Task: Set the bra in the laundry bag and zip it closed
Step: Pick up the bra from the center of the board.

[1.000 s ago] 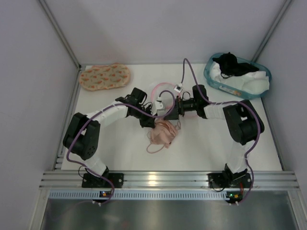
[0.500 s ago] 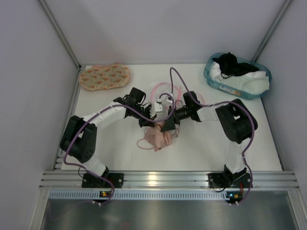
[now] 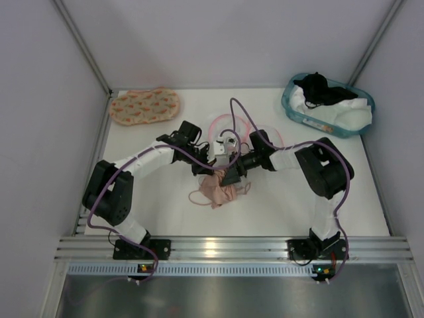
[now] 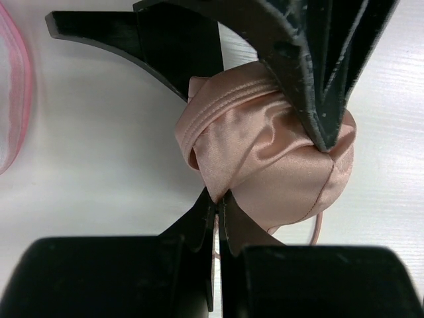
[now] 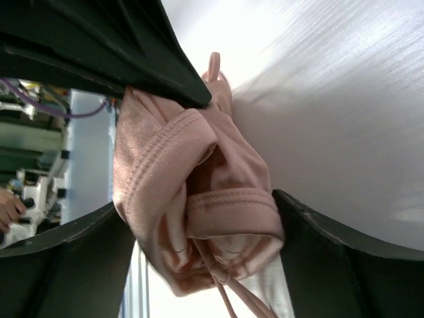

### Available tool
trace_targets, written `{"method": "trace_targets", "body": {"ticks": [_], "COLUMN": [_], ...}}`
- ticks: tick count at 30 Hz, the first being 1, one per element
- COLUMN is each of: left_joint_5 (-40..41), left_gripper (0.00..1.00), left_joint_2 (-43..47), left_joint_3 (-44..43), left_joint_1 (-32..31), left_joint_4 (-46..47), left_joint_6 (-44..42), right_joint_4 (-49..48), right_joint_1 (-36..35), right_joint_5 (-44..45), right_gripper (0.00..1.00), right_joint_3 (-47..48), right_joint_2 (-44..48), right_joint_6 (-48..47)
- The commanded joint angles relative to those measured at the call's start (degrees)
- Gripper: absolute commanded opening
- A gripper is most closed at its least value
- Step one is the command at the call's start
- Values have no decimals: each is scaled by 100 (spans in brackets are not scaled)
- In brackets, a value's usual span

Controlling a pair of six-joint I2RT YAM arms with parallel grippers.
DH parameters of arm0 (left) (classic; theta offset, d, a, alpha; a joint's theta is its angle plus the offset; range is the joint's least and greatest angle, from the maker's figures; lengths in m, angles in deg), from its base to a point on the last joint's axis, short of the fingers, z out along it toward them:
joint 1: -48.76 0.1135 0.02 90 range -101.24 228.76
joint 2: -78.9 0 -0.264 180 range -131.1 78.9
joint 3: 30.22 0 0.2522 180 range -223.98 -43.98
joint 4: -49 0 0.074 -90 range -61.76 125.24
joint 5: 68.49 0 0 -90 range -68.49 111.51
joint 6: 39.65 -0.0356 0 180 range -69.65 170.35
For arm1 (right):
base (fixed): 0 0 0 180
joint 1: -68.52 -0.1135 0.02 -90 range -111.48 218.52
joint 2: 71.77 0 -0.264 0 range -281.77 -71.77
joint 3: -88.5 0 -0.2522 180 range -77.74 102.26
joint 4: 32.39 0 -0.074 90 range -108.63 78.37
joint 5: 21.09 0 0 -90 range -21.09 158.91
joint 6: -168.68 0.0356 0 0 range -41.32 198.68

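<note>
Left gripper [image 4: 216, 215] is almost fully closed, tips pinching a fold at the far edge of the bra [image 4: 265, 159]. Right gripper [image 5: 202, 212] is part-spread, its two fingers closing on either side of the balled-up cups. Both meet on the same wad, mid-table [image 3: 298, 205]; I can't tell if it's lifted clear. A strap loop trails left on the near side. Laundry bag [image 3: 218, 119] lies just beyond the fingers, partly hidden by the wrists. Bare surface near and right. Padded piece [image 3: 144, 106] far left, teal basket [image 3: 289, 106] far right corner.

No readable text, label or number – not in any view
</note>
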Motion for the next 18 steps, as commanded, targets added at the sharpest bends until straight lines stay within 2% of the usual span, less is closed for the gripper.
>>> {"method": "trace_targets", "body": {"ticks": [1,2,4,5,7,8,9,11,13,14,16,18], "left_joint_5": [-169,-151,-151,-151,-125,-107,-81,-46,42,199,454,718], "left_gripper": [0,0,0,0,0,0,0,0,7,24,38,62], "left_joint_2": [152,143,82,73,29,37,29,72,177,204,274,371], "left_joint_3": [-115,-150,-203,-264,-335,-396,-501,-607,-721,-748,-914,-1029], "left_joint_1": [-43,-52,-52,-43,-43,-43,-43,-34,-43,-43,-26,9], "left_joint_4": [79,79,79,79,88,140,132,141,132,132,141,141], "left_joint_6": [-20,-2,94,138,348,480,725,937,1262,1385,1825,2158], "right_joint_4": [-1015,-1033,-1042,-1042,-990,-937,-789,-735,-613,-568,-393,-287], "right_joint_1": [-87,-87,-79,-79,-70,-70,-61,26,106,202,290,396], "right_joint_5": [-20,-55,-99,-152,-231,-318,-345,-372,-407,-442,-477,-512], "right_gripper": [76,59,47,33,19,7,2,0,0,0,0,0], "right_joint_3": [-69,-52,-52,-43,-17,44,62,80,71,71,80,80], "right_joint_2": [-80,-97,-62,-19,60,165,227,481,658,815,957,1141], "right_joint_6": [575,584,628,637,698,690,690,725,743,751,751,690]}}
